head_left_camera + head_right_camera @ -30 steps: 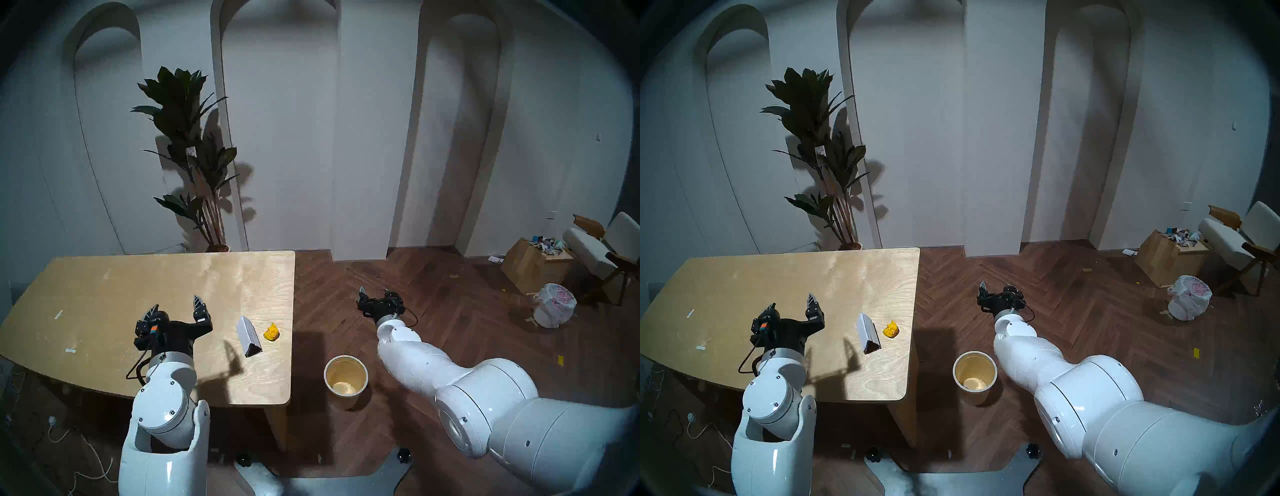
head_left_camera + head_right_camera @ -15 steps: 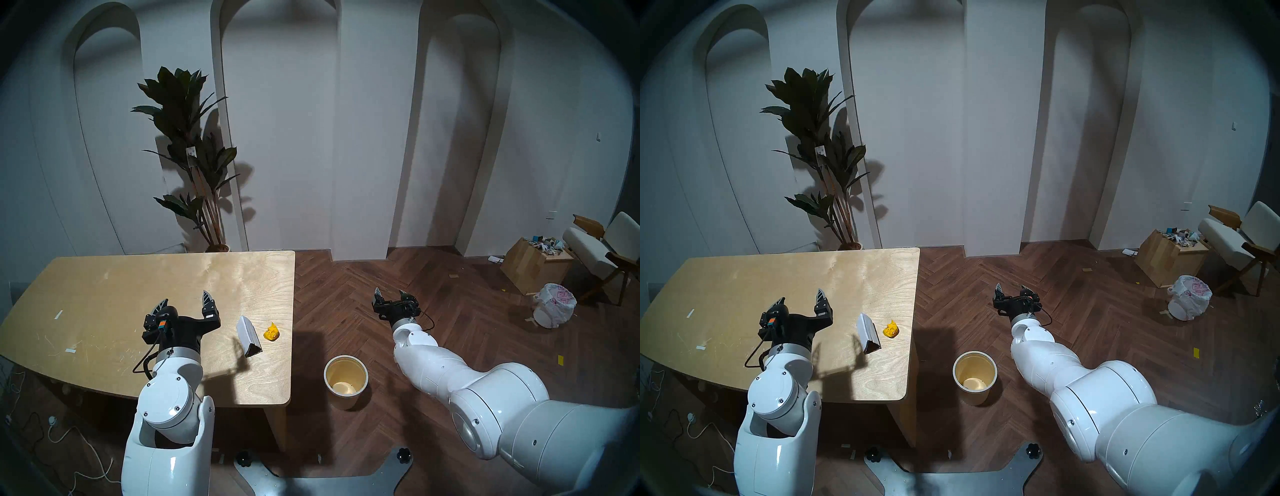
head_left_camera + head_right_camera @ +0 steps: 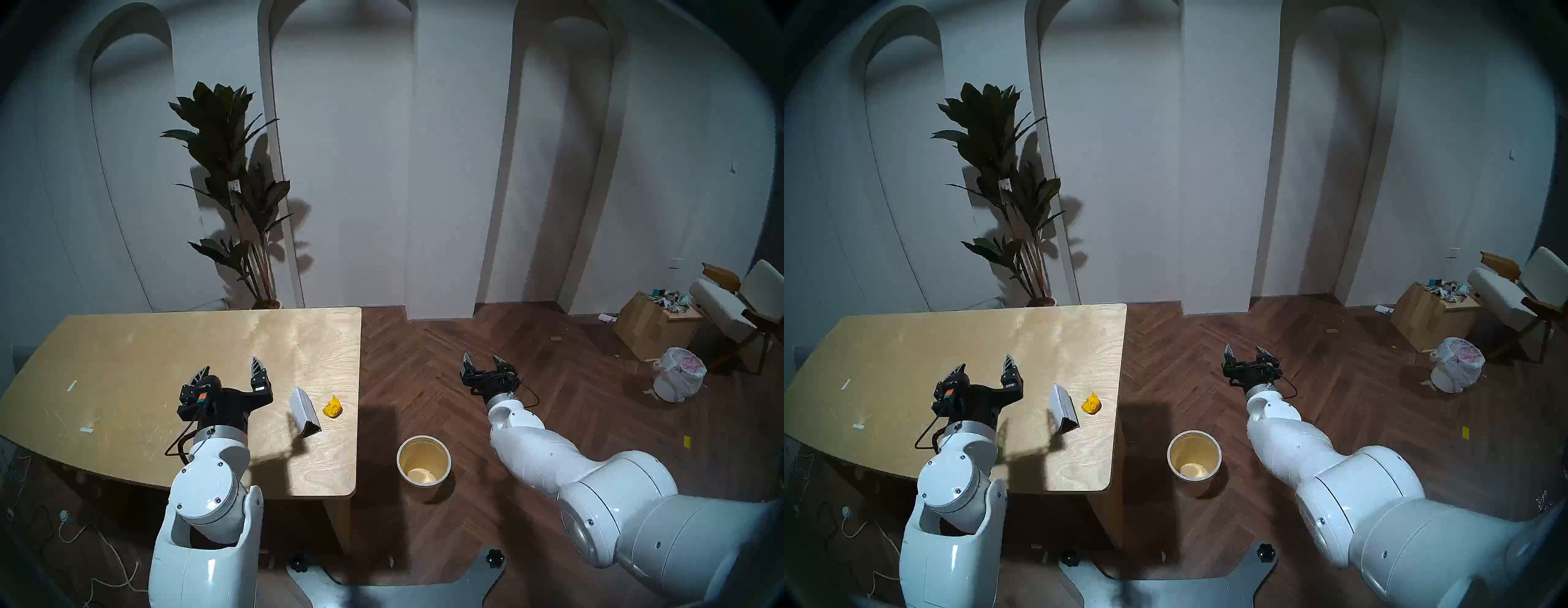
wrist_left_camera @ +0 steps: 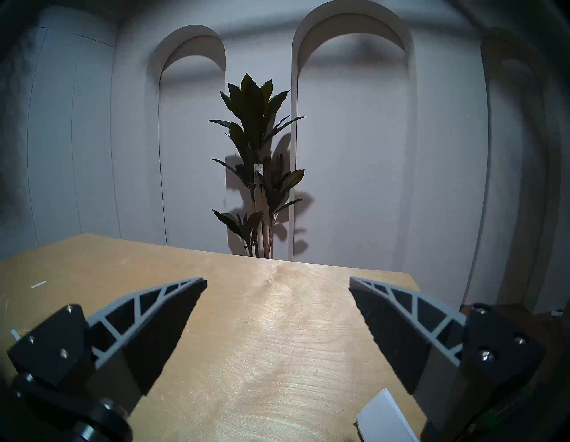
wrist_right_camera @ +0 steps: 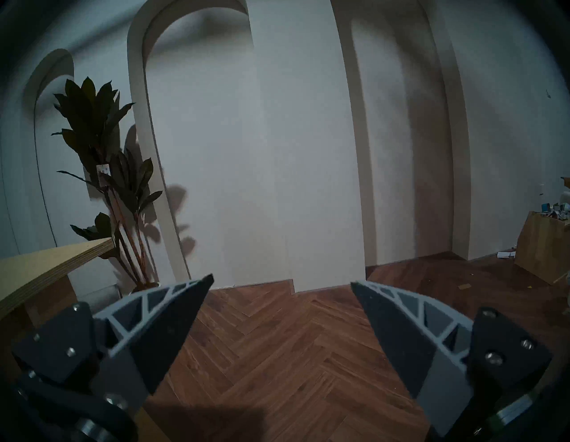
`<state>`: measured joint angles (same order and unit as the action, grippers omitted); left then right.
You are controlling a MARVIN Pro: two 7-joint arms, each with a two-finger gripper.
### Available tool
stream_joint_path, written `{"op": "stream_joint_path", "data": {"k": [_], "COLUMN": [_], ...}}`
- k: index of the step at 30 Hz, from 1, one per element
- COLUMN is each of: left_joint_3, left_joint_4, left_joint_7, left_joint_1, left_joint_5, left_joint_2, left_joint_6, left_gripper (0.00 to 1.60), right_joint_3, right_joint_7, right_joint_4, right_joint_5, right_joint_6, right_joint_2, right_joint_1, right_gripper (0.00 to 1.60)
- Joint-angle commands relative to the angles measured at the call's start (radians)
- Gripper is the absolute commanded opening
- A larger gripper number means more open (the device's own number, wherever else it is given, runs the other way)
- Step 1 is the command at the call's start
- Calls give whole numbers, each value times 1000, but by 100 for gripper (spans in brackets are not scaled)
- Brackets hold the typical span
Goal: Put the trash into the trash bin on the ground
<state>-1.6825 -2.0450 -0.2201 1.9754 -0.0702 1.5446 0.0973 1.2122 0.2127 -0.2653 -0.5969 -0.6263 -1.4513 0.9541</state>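
Observation:
A white triangular-prism carton (image 3: 304, 411) with a dark end lies near the right edge of the wooden table (image 3: 127, 361); a corner of it shows in the left wrist view (image 4: 382, 419). A yellow crumpled scrap (image 3: 332, 407) lies just right of it. The round cream bin (image 3: 423, 466) stands on the floor right of the table, nothing but its pale bottom showing inside. The pale blue-white packet is out of view. My left gripper (image 3: 229, 368) is open and empty above the table, left of the carton. My right gripper (image 3: 483, 361) is open and empty above the floor, beyond the bin.
A potted plant (image 3: 237, 191) stands behind the table. At the far right are a wooden box (image 3: 653, 322) of scraps, a bag-lined white bin (image 3: 679, 373) and a chair (image 3: 738, 305). Small scraps lie on the herringbone floor (image 3: 551, 382).
My left gripper has moved right, toward the carton. My right arm has swung right and its gripper has turned so both fingers now show. The carton, scrap and bin have not moved.

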Motion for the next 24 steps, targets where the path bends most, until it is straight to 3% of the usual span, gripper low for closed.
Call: {"op": "stream_joint_path", "data": {"k": [1,24], "left_joint_3": [5,56], "left_joint_4": [-13,0], "left_joint_7": [5,37], "left_joint_1": [-16,-28], "left_joint_5": [1,1], "left_joint_2": [-5,-11], "left_joint_6": [0,10], "left_gripper": [160,160], "right_joint_3": [1,-5], "right_joint_7": [36,158], "right_joint_4": [-14,-22], "right_joint_5": [-7,-29], "right_joint_6": [-10,-19], "right_joint_2": [2,-15], "right_joint_1": [40,176], "right_gripper": [160,160]}}
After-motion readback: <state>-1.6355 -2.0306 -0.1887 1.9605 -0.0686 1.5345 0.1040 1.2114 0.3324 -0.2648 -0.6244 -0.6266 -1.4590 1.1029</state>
